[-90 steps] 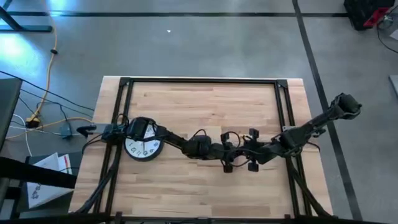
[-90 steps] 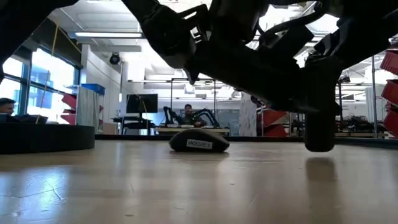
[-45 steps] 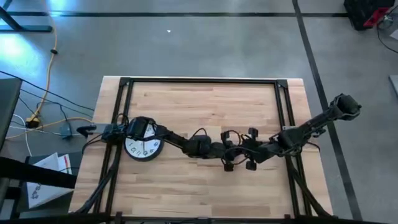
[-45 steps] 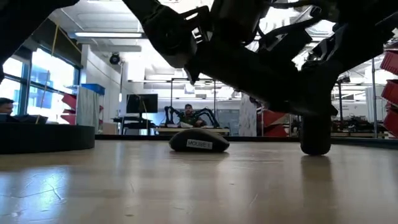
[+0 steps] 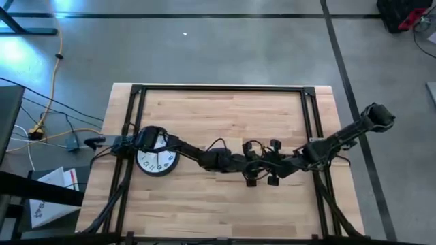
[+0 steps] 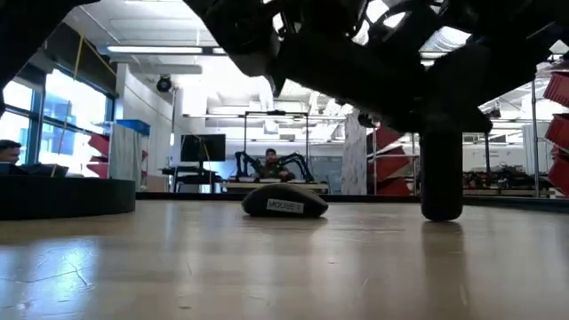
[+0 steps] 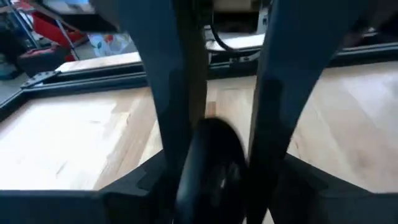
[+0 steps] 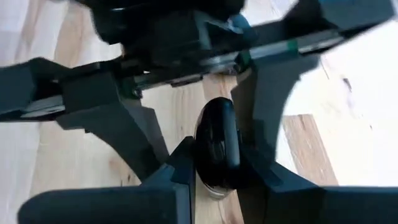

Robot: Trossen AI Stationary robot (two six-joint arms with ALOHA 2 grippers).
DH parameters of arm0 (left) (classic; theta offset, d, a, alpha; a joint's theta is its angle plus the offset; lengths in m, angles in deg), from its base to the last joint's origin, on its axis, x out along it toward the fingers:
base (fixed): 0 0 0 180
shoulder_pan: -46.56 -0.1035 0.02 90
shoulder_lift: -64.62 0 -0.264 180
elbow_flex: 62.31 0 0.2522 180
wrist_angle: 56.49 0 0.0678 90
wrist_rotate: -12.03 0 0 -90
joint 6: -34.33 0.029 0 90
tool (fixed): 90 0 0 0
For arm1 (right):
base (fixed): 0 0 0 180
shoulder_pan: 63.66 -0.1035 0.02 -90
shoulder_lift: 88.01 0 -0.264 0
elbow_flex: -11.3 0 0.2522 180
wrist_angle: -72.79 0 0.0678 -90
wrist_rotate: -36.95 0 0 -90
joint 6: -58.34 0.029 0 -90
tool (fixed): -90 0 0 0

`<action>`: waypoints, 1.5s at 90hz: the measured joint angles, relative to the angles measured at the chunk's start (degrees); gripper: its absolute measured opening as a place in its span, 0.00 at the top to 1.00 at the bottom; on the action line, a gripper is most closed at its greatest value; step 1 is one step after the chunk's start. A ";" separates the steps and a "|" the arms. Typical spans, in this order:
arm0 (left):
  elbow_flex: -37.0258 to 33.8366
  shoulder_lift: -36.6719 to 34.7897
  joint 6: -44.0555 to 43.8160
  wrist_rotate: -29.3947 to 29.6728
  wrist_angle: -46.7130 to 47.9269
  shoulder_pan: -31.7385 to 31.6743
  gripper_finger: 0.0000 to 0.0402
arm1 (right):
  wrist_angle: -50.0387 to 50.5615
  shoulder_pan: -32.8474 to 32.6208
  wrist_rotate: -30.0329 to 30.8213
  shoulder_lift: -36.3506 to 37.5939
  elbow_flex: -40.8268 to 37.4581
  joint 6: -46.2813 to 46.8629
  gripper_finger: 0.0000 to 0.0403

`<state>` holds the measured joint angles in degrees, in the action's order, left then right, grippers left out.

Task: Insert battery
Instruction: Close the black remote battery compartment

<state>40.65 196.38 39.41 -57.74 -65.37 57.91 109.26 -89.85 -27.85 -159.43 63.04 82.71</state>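
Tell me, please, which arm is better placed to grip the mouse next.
Neither just now: the right gripper is off to the right of the mouse, with its fingers closed on another dark object. The left gripper crowds over it too.

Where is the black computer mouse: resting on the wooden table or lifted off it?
Resting. In the low view the black computer mouse lies flat on the wooden table, with no gap beneath.
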 joint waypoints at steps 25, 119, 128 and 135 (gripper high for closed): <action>-0.14 -5.55 2.91 6.32 11.44 1.76 0.56 | 0.62 0.04 0.23 1.64 -0.13 6.88 0.89; -4.67 -22.18 -55.06 42.86 78.94 19.23 0.56 | 39.95 -15.64 9.50 -1.07 0.13 25.46 0.86; -6.88 -22.20 -59.05 41.15 78.17 19.53 0.56 | 42.80 -17.94 5.42 -2.64 0.07 29.86 0.83; -8.05 -22.18 -60.16 39.03 77.83 19.41 0.56 | 42.89 -19.76 1.75 -3.73 0.02 31.35 0.78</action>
<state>32.60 174.20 -20.75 -18.70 12.46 77.32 152.15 -109.61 -26.10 -163.16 63.06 114.06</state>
